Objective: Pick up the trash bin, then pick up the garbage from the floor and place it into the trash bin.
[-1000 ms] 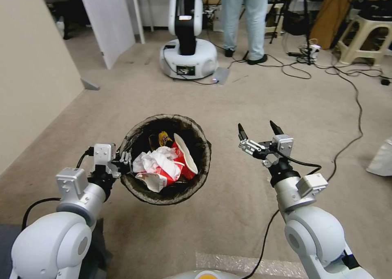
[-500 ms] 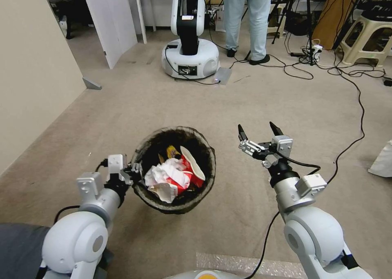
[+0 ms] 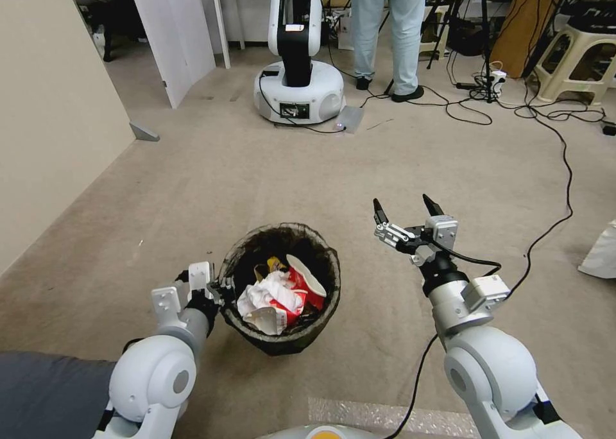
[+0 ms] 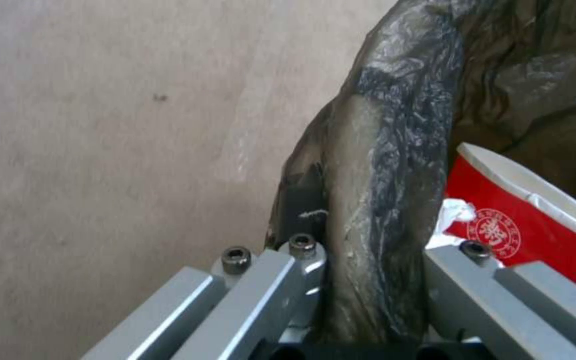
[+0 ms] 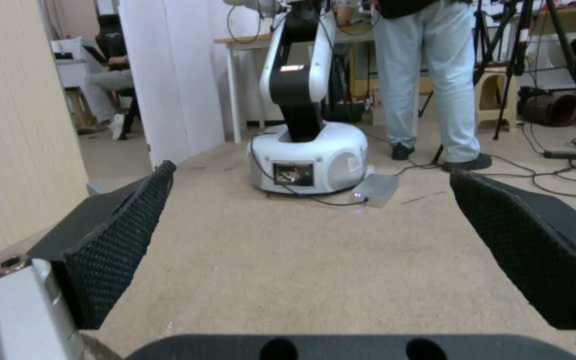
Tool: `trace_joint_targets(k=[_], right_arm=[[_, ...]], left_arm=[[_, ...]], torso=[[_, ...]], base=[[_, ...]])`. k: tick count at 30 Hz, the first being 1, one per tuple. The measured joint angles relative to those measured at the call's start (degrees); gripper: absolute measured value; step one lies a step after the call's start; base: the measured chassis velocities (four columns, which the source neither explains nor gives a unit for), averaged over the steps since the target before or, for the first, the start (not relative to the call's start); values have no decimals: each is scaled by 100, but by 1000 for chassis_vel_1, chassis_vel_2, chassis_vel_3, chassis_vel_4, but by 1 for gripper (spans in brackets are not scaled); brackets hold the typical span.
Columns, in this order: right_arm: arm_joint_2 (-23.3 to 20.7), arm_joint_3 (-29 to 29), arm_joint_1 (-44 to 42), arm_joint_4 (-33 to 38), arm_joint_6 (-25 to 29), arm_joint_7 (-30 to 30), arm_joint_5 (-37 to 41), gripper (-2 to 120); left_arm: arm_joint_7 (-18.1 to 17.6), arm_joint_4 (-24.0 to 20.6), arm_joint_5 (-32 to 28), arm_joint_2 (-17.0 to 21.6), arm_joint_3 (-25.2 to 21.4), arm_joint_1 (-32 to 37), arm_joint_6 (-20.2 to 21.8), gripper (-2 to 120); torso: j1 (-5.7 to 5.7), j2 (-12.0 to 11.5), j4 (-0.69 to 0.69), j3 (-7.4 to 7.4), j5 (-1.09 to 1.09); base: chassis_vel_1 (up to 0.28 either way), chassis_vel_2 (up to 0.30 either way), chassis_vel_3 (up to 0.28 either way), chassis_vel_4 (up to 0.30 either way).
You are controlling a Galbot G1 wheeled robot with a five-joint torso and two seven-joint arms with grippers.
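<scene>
At the lower left of the head view the left gripper (image 3: 217,289) has its fingers (image 4: 301,280) closed on the left rim of the bin (image 3: 321,259), one finger outside the wall and one inside, with the dark liner pinched between them, as the left wrist view shows close up. The bin sits low and just left of centre in the head view, on or just above the carpet (image 3: 256,169); which of the two cannot be told. Inside it lies the garbage (image 3: 276,294): crumpled white paper, a red-and-white carton (image 4: 521,220) and a bit of yellow wrapper at the back. In the left wrist view the carton carries a round white seal with characters too small to read. Right of centre in the head view, the right gripper (image 3: 403,209) hangs above the carpet, well apart from the bin, its black-padded fingers (image 5: 118,235) spread wide and holding nothing. Through the gap between them the right wrist view looks across bare carpet to a white robot base (image 5: 311,155) at upper centre, which has a small dark panel on its front with marks that cannot be read. In the head view, black cables (image 3: 564,169) trail across the floor at the right.
</scene>
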Motion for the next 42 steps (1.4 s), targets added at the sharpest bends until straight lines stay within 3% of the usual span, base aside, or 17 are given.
trace_joint_targets(k=[6, 13, 33, 42], right_arm=[[12, -29, 15, -32, 16, 0, -5, 100], [12, -23, 0, -43, 55, 1, -9, 100], [49, 11, -60, 2, 89, 6, -40, 100], [39, 28, -74, 5, 117, 6, -38, 100]], left_arm=[[-289, 210, -372, 26, 54, 42, 0, 1], [-429, 456, -397, 22, 128, 7, 0, 1], [-470, 1016, -52, -59, 310, -171, -3, 1], [-442, 1069, -23, -76, 343, -205, -5, 1]], torso=[[0, 0, 0, 0, -1], [0, 0, 0, 0, 0], [0, 0, 1, 0, 2], [0, 0, 1, 0, 0]], base=[[0, 0, 0, 0], [0, 0, 0, 0], [0, 0, 0, 0], [0, 0, 0, 0]])
